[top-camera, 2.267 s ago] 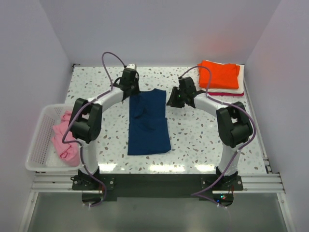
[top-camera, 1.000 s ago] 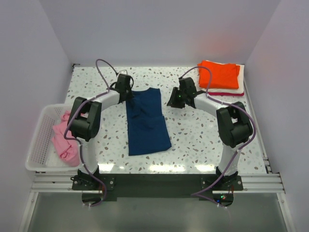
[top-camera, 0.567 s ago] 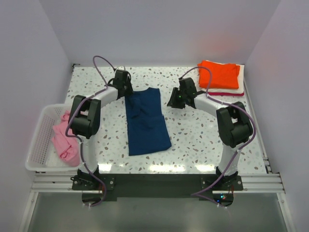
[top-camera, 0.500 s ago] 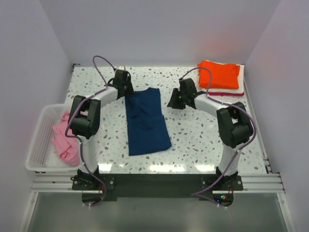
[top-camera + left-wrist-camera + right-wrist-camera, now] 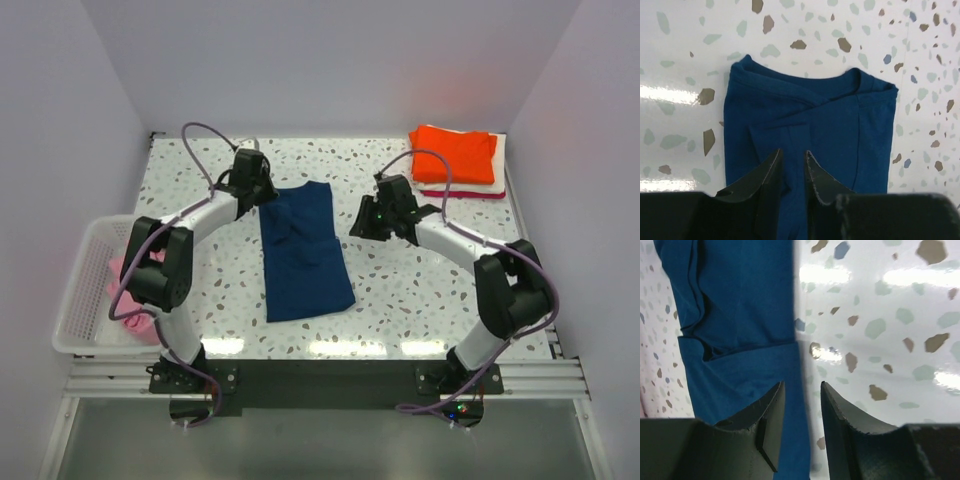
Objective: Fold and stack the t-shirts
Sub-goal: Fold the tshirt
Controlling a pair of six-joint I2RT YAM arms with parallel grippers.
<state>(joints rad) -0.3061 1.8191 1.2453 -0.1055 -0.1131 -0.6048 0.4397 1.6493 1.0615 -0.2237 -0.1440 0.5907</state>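
The navy t-shirt (image 5: 303,250) lies folded into a long strip in the middle of the table. My left gripper (image 5: 266,192) hovers over its collar end, the jaws a little apart with nothing between them; the left wrist view shows the shirt (image 5: 840,115) under that gripper (image 5: 792,155). My right gripper (image 5: 356,224) is open above the shirt's right edge (image 5: 740,305), straddling it in the right wrist view (image 5: 802,385). The pink t-shirt (image 5: 116,290) lies in the basket, partly hidden by my left arm. The folded orange t-shirt (image 5: 455,153) tops the white (image 5: 501,152) and red (image 5: 452,193) ones at the back right.
A white slatted basket (image 5: 75,305) stands at the table's left edge. Walls close the table in at the back and on both sides. Bare speckled tabletop (image 5: 430,290) lies right of the navy shirt.
The navy shirt's collar end has shifted a little to the left. My left gripper moved left along it. My right arm's elbow swung out to the right and its gripper dropped slightly nearer.
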